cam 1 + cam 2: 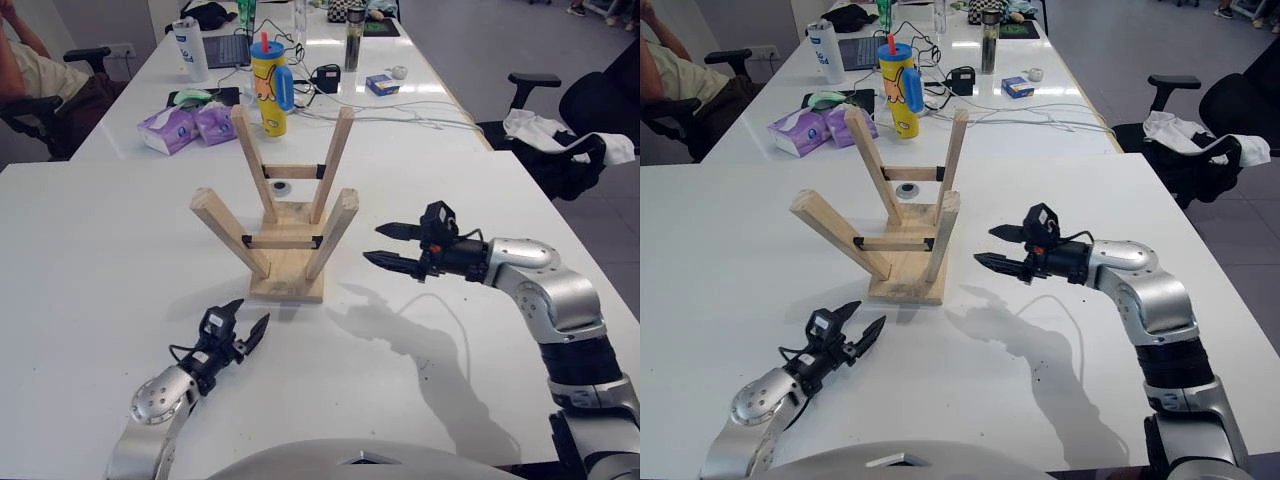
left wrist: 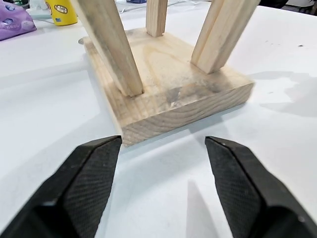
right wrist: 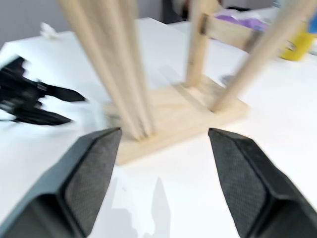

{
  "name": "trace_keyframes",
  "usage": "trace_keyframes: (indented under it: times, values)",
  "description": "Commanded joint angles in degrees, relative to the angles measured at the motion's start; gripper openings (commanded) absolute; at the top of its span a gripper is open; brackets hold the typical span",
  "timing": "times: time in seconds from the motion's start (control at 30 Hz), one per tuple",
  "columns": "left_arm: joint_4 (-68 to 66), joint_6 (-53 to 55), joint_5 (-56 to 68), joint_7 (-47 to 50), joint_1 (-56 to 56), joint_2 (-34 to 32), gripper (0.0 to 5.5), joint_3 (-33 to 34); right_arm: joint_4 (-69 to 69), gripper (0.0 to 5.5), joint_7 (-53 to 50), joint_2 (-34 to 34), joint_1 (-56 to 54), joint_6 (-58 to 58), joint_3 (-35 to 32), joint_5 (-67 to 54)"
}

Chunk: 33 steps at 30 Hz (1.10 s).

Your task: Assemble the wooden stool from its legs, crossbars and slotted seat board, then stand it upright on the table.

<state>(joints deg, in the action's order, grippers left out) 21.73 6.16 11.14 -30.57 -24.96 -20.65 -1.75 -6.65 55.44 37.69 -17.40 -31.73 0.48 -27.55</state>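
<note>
Pale, square-cut wooden stool sits upside down at frame centre on its seat board, legs splayed upward. Left gripper, lower left, and right gripper, centre right, hover spread wide over the glossy white table, touching nothing.

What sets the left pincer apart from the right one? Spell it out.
The left pincer sits low over the table, in front of the seat board; the right pincer hangs higher, to the right of the legs. The left pincer points at the board's near edge; the right pincer points leftward at the legs. Both are open and empty.
</note>
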Motion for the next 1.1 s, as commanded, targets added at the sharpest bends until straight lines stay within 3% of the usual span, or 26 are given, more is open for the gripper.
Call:
trace_keyframes:
  times: [0.03,0.13,0.33,0.47,0.57,0.63,0.7,0.77,0.9,1.0,1.1]
  values:
    - [0.73,0.97,0.66,-0.79,6.08,0.79,3.12,-2.52,1.14,2.97,-3.94,-3.34,-5.65,-0.69,-6.19,-4.71]
    - [-3.75,2.23,-2.18,0.9,11.15,2.09,3.12,-4.83,-1.12,2.5,-8.12,-8.44,-12.68,-3.0,-8.52,-10.67]
    - [-12.7,6.31,-8.49,3.01,12.59,0.12,3.12,-7.59,-4.51,2.5,-19.89,-17.97,-27.69,-5.21,-13.06,-22.33]
    - [-15.75,6.85,-10.45,2.31,12.45,-1.24,3.12,-9.34,-6.21,2.5,-26.75,-24.63,-30.9,-4.95,-13.02,-27.35]
    - [-16.58,6.81,-10.88,2.13,13.07,-1.36,3.12,-10.04,-5.44,2.5,-30.81,-28.96,-20.14,-8.08,-1.14,-20.71]
    - [-17.12,6.88,-10.68,2.16,13.95,-0.96,3.12,-10.21,0.65,2.5,-31.97,-25.42,-10.85,-8.24,12.42,-8.67]
    - [-17.42,7.03,-10.46,2.0,14.77,-0.79,3.12,-10.43,6.81,2.5,-32.35,-21.82,-3.77,-7.34,19.83,-0.39]
    - [-17.5,6.99,-10.4,2.05,14.86,-0.82,3.12,-10.44,5.72,2.5,-31.96,-22.45,-3.38,-6.11,17.28,-1.27]
    - [-19.06,5.43,-10.59,3.18,15.18,-0.42,3.12,-9.71,-2.64,2.5,-29.85,-27.78,-12.25,-5.37,2.93,-18.47]
    - [-18.09,3.09,-9.15,4.34,16.37,0.2,3.12,-7.33,-0.88,2.5,-31.15,-27.91,-18.04,-8.54,-8.24,-33.26]
    - [-15.98,0.07,-8.16,4.49,16.59,0.14,3.12,-5.74,3.62,2.5,-28.94,-24.14,-19.69,-8.67,-11.0,-32.15]
